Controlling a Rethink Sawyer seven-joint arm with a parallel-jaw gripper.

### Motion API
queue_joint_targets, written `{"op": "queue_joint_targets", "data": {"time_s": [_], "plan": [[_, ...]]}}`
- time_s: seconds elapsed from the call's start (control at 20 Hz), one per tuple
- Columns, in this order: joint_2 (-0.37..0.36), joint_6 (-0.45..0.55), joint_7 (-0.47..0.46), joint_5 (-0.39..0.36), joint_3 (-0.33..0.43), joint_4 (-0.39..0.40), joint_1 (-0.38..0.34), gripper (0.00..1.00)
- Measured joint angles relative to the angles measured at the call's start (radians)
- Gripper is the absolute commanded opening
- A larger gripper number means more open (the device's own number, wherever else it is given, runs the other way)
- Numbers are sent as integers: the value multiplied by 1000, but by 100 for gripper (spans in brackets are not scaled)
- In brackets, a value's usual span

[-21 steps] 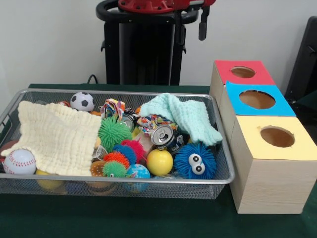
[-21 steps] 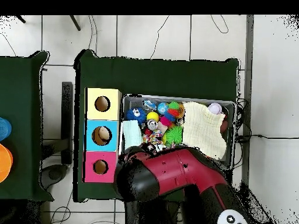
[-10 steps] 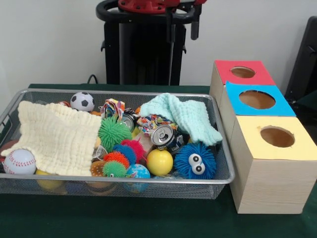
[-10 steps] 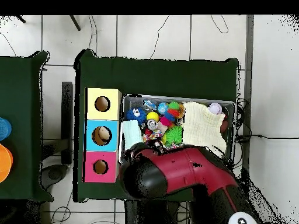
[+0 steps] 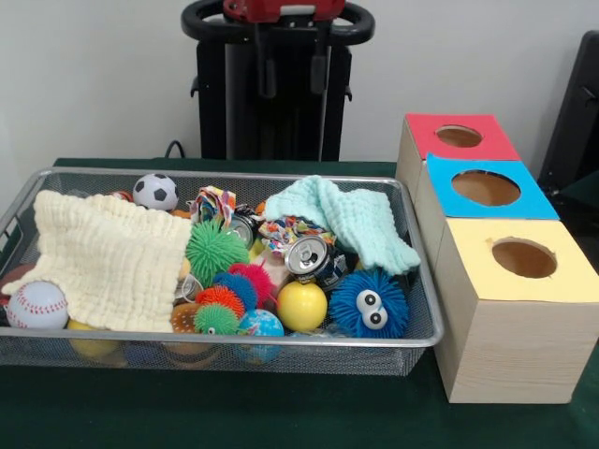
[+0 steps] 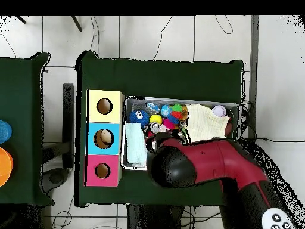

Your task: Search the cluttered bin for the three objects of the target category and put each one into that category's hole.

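The wire bin (image 5: pixel 234 339) holds a jumble of toys. In it I see a soccer ball (image 5: pixel 154 191), a baseball (image 5: pixel 37 305), a yellow ball (image 5: pixel 301 306), a green spiky ball (image 5: pixel 215 250), a blue fuzzy ball with eyes (image 5: pixel 368 304) and a dented can (image 5: pixel 307 255). My gripper (image 5: pixel 293 73) hangs high above the bin's far edge, open, with nothing between its fingers (image 5: pixel 267 73). In the overhead view the red arm (image 6: pixel 208 161) covers the bin's near side (image 6: pixel 179 100) and hides the gripper.
A cream cloth (image 5: pixel 108 257) covers the bin's left part and a mint cloth (image 5: pixel 351 220) lies at its far right. Three boxes with holes stand right of the bin: red (image 5: pixel 421 131), blue (image 5: pixel 538 198), yellow (image 5: pixel 487 271).
In the front view the gripper has swung left along the top edge. In the overhead view the arm moved right, uncovering the mint cloth. The bin's contents have not moved.
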Motion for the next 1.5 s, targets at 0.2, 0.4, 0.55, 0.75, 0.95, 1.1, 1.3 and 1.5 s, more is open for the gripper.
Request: {"op": "queue_joint_targets", "data": {"time_s": [0.2, 0.4, 0.55, 0.75, 0.95, 1.1, 1.3, 1.5], "plan": [[51, 0, 0, -48, 9, -44, -37, 100], [91, 0, 0, -95, 18, -75, -68, 100], [113, 0, 0, -138, 23, -93, -82, 100], [141, -1, 0, -205, 35, -113, -99, 100], [161, -20, 0, -266, 38, -116, -102, 100], [176, -51, 0, -319, 38, -116, -102, 100], [197, -114, 0, -396, 37, -116, -100, 100], [210, -151, 0, -441, 33, -117, -92, 100]]}}
